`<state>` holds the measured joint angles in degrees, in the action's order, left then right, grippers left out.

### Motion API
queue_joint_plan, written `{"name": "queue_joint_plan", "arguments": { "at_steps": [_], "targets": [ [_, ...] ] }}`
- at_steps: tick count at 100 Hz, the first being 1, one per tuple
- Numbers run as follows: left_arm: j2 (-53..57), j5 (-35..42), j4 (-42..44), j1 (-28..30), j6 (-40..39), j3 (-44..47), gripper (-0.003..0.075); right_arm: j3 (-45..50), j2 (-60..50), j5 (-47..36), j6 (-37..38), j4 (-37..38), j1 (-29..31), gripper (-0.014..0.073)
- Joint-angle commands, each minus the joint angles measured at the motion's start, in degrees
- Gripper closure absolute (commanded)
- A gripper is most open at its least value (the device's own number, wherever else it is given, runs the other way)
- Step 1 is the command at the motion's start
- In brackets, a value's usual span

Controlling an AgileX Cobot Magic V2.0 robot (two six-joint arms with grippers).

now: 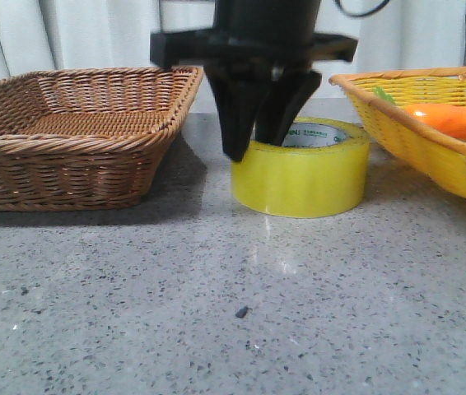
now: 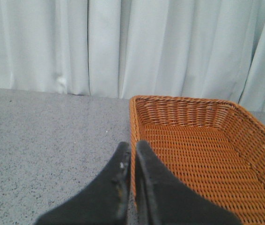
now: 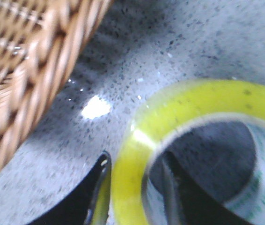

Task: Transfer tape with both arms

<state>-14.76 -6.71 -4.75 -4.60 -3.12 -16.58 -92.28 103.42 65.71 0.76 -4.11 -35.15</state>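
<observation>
The tape [image 1: 307, 177], a wide yellow roll with a white core and green lettering, rests flat on the speckled table between two baskets. My right gripper [image 1: 255, 146] comes down on its left wall, one finger outside and the other inside the core. In the right wrist view the tape [image 3: 202, 98] wall is in the gap of the right gripper [image 3: 135, 159], but the fingers are not yet closed on it. My left gripper [image 2: 131, 144] is shut on nothing and hovers by the near corner of the brown basket [image 2: 202, 154]. It does not show in the front view.
A brown wicker basket [image 1: 76, 140] stands left of the tape. A yellow basket [image 1: 431, 156] at the right holds an orange carrot [image 1: 455, 119]. White curtains hang behind the table. Bare speckled tabletop [image 1: 241, 313] lies in front of the tape.
</observation>
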Motion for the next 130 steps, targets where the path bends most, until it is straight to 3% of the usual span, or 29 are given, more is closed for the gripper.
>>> {"name": "queue_joint_plan", "arguments": {
  "at_steps": [1,19,32,56,64,71,90,112,130],
  "targets": [
    [-1.1,2.2,-0.6,-0.7,-0.2,-3.6,0.074,-2.0,-6.2,-0.2,-0.8,0.8,0.1,0.0409],
    [-3.7,-0.6,-5.3,-6.1,-0.2,-7.2,0.0739,-2.0,-13.9,0.4,-0.8,1.6,0.1,0.0409],
    [-8.2,1.4,-6.0,-12.1,-0.1,-8.6,0.0718,-2.0,-19.6,0.6,-0.8,1.6,0.1,0.0409],
    [-18.9,9.0,-5.0,-25.4,-0.1,-10.8,0.0446,-2.0,-29.6,-0.5,-0.8,6.1,0.1,0.041],
    [-23.2,9.6,-4.4,-30.0,-0.1,-13.3,0.042,-2.0,-32.2,-0.5,-0.8,6.7,0.1,0.0412],
    [-28.0,9.7,-2.6,-33.8,-0.1,-16.0,0.042,-1.9,-34.4,-0.3,-0.8,6.7,0.1,0.0447],
    [-39.6,9.6,0.3,-40.5,-0.1,-24.2,0.0415,-1.9,-39.5,0.0,-0.8,7.3,0.1,0.0664],
    [-52.1,8.8,3.7,-45.6,-0.1,-33.6,0.0287,-0.2,-46.0,-0.3,0.3,10.9,0.1,0.0666],
    [-61.5,0.8,3.8,-47.9,-0.1,-43.0,0.0282,4.5,-51.4,-0.6,2.3,11.0,0.1,0.0666]
  ]
}}
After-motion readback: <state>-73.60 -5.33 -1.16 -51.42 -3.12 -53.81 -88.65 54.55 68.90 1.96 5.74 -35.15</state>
